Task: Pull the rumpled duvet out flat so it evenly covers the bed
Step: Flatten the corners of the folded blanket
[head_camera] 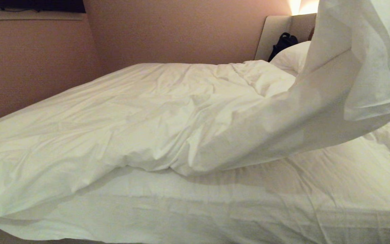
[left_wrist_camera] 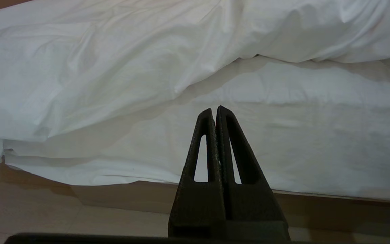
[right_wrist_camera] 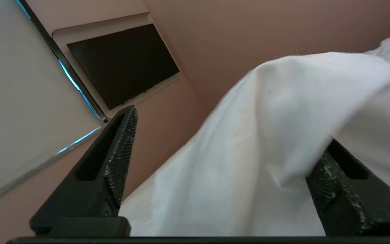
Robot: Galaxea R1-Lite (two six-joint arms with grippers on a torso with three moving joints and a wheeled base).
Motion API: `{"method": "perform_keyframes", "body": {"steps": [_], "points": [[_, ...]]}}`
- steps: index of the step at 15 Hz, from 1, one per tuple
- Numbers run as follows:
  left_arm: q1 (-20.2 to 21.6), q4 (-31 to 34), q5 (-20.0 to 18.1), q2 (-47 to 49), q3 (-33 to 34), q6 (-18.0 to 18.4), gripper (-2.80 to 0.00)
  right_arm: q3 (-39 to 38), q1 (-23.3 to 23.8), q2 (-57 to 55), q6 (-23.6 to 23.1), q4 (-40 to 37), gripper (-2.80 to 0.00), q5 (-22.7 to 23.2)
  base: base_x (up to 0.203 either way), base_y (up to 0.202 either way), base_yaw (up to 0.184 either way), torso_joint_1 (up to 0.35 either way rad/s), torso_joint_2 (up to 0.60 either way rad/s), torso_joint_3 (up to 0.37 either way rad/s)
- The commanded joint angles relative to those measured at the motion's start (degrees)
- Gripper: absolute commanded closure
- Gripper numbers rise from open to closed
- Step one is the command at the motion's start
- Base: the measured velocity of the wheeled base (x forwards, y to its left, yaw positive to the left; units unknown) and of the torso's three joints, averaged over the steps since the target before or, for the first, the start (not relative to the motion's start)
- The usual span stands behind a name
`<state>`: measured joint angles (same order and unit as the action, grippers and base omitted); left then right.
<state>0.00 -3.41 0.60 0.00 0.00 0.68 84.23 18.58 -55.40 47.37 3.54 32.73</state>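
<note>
right pincer [right_wrist_camera: 222, 135] agape, duvet [head_camera: 141, 112] corner raised headward

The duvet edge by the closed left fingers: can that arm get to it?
Probably yes. The left gripper is shut and points at the bed side, with the duvet edge hanging just beyond it. Nothing shows between them, but the fingers would have to open first.
</note>
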Motion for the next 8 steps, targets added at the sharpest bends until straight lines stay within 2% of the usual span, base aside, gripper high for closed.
{"method": "perform_keyframes", "body": {"steps": [1, 4, 6, 8], "points": [[0.0, 0.0, 0.0, 0.0, 0.0, 0.0, 0.0, 5.2, 0.0, -3.5, 0.3, -13.3, -2.8, 0.0, 0.0, 0.0, 0.0, 0.0, 0.0, 0.0], [0.0, 0.0, 0.0, 0.0, 0.0, 0.0, 0.0, 19.8, 0.3, -11.8, 0.0, -32.7, -2.8, -0.8, 0.0, 0.0, 0.0, 0.0, 0.0, 0.0], [0.0, -0.1, 0.0, 0.0, 0.0, 0.0, 0.0, 26.6, 0.6, -18.7, -1.8, -44.7, -2.8, -4.2, 0.0, 0.0, 0.0, 0.0, 0.0, 0.0], [0.0, -0.1, 0.0, 0.0, 0.0, 0.0, 0.0, 27.3, 0.6, -20.7, -4.2, -46.3, -2.8, -7.3, 0.0, 0.0, 0.0, 0.0, 0.0, 0.0]]}}
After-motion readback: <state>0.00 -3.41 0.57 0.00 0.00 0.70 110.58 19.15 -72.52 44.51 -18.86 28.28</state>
